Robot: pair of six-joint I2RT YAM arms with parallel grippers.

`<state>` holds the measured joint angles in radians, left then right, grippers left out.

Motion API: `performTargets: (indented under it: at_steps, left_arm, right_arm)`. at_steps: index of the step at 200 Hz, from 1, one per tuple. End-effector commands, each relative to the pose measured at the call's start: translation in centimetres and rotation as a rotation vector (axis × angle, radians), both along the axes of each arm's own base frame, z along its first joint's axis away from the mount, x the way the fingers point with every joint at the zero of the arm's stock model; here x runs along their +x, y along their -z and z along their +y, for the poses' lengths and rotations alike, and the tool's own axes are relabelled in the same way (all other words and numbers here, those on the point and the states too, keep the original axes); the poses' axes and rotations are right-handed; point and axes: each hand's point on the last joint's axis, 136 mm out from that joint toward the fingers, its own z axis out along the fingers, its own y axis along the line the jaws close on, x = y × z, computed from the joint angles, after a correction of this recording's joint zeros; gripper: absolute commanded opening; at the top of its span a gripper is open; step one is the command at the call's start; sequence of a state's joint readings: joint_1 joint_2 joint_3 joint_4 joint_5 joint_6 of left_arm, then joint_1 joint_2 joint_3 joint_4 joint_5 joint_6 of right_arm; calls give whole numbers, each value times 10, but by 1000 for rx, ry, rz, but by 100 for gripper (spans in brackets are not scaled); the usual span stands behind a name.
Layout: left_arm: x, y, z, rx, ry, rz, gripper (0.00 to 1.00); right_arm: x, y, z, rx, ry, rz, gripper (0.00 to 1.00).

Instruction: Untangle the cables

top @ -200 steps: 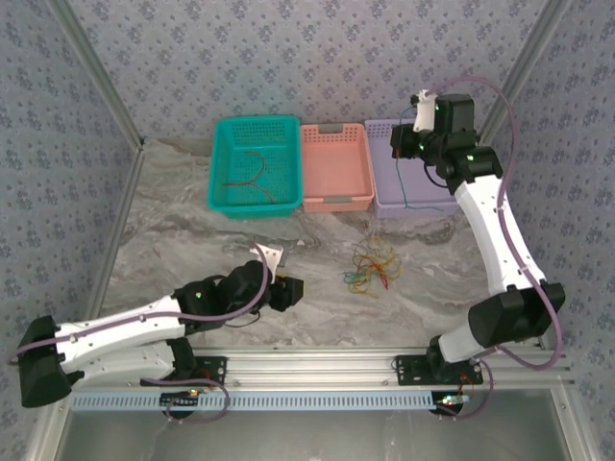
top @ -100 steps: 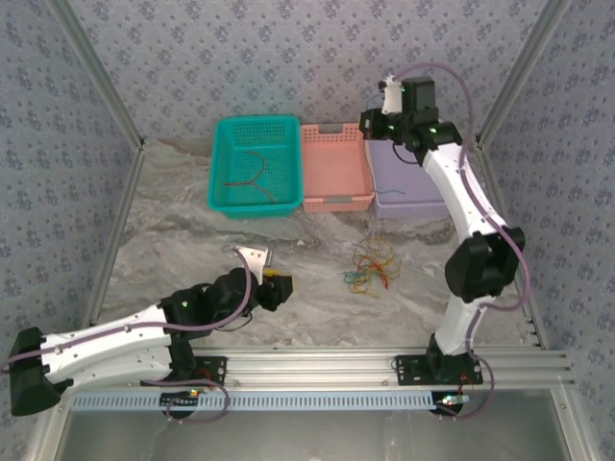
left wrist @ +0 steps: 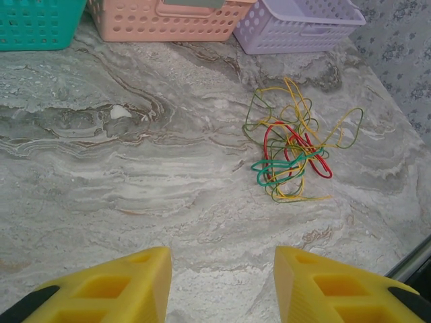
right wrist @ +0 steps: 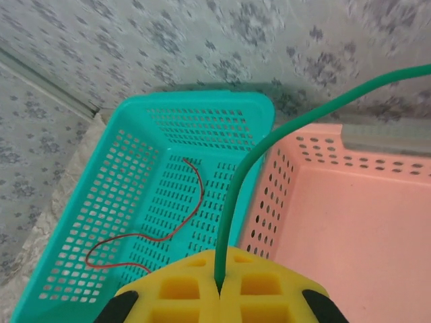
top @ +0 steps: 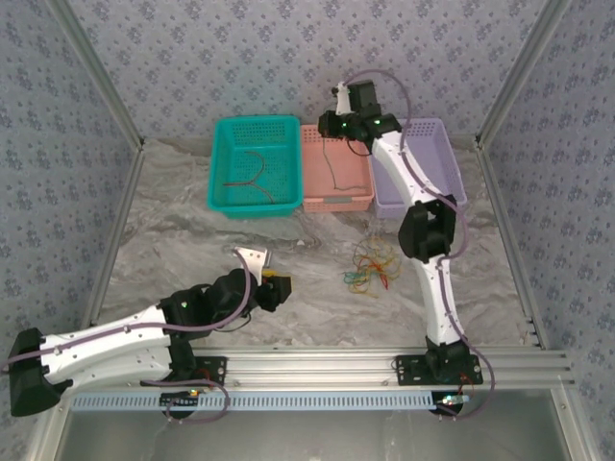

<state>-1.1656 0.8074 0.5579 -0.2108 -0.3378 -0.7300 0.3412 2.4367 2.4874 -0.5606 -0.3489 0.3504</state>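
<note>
Right wrist: right gripper (right wrist: pixel 219 293) pinches green cable (right wrist: pixel 249 175) over pink basket (right wrist: pixel 316 134), likely sorting it; left gripper (left wrist: pixel 222 282) spread, facing tangle (left wrist: pixel 293 158) before that basket.

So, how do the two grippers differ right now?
The left gripper is open and empty; the right gripper is shut on a green cable. The left hangs low over the table; the right is raised where the teal basket meets the pink basket. Both have yellow fingers.
</note>
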Motion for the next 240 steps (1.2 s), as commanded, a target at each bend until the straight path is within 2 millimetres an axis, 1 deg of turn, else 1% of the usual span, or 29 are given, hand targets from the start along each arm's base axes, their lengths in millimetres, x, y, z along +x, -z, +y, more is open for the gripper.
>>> performTargets:
  at_steps: [1, 14, 25, 35, 58, 87, 95, 109, 118, 127, 134, 146, 150, 155, 160, 175, 180, 189, 202, 209, 213, 217, 220, 224, 227, 229, 234, 236, 240]
  left_arm:
    - [-1, 3, 7, 10, -14, -2, 43]
    - [-1, 4, 9, 10, -21, -2, 43]
    - [-1, 4, 11, 6, -26, -5, 43]
    - [0, 3, 12, 4, -30, -9, 43]
    - [0, 0, 9, 0, -25, -16, 43]
    - [1, 0, 6, -1, -20, -12, 43]
    - [1, 1, 6, -4, -22, -12, 43]
    - [1, 1, 6, -5, -23, -9, 43]
    - [1, 0, 7, -4, -24, -8, 44]
    - [0, 1, 8, 1, -24, -6, 44]
    - [0, -1, 9, 1, -26, -6, 45]
    - [0, -2, 10, 3, -30, -8, 48]
    - [0, -2, 11, 3, -31, -8, 48]
    - [0, -3, 11, 4, -34, -9, 49]
    - [1, -3, 12, 5, -36, -9, 50]
    - [1, -5, 13, 7, -41, -9, 52]
    - [1, -5, 13, 10, -43, -9, 52]
    - [2, -5, 14, 14, -48, -6, 52]
    - [2, -5, 13, 26, -50, 2, 53]
    - [1, -4, 12, 33, -44, 7, 53]
    - [1, -4, 11, 36, -41, 11, 53]
    - [1, -3, 10, 41, -36, 16, 53]
    - [0, -3, 9, 44, -32, 19, 53]
    - [0, -3, 7, 48, -25, 25, 53]
    - [0, -2, 6, 52, -21, 28, 54]
    - [-1, -2, 5, 51, -18, 30, 54]
    - [-1, -2, 3, 53, -10, 36, 53]
    - [-2, -2, 2, 54, -6, 37, 54]
    - [-2, 0, 0, 56, 0, 42, 54]
  right_arm:
    - [3, 44, 0, -11, 48, 125, 0]
    - [3, 63, -3, -32, 75, 164, 0]
    - [3, 73, -6, -47, 96, 185, 0]
    - [2, 78, -9, -53, 119, 204, 0]
    - [3, 82, -20, -45, 168, 240, 0]
    - [2, 87, -20, -7, 178, 285, 1]
    - [0, 86, -18, -6, 173, 286, 4]
    - [-2, 83, -17, -8, 172, 291, 18]
    - [-4, 78, -17, -14, 173, 289, 27]
    - [-7, 68, -19, -27, 179, 272, 35]
    - [-10, 60, -18, -38, 182, 251, 39]
    - [-15, 37, -19, -52, 187, 201, 44]
    - [-17, 32, -21, -59, 191, 188, 45]
    - [-20, 20, -22, -61, 198, 165, 46]
    - [-23, 13, -24, -67, 204, 153, 46]
    - [-35, -17, -32, -78, 225, 101, 47]
    - [-40, -22, -34, -90, 232, 90, 47]
    - [-51, -38, -41, -101, 252, 57, 47]
    - [-70, -51, -52, -115, 279, 28, 46]
    - [-79, -65, -58, -99, 294, -12, 46]
    - [-88, -58, -63, -110, 301, -1, 46]
    - [-96, -64, -68, -104, 310, -17, 46]
    - [-102, -58, -72, -110, 316, -10, 46]
    - [-111, -63, -76, -107, 325, -20, 46]
    - [-119, -58, -82, -113, 333, -15, 46]
    - [-122, -62, -85, -111, 339, -23, 46]
    - [-135, -49, -91, -128, 351, 1, 46]
    - [-140, -53, -95, -125, 358, -7, 46]
    - [-153, -44, -102, -139, 369, 10, 46]
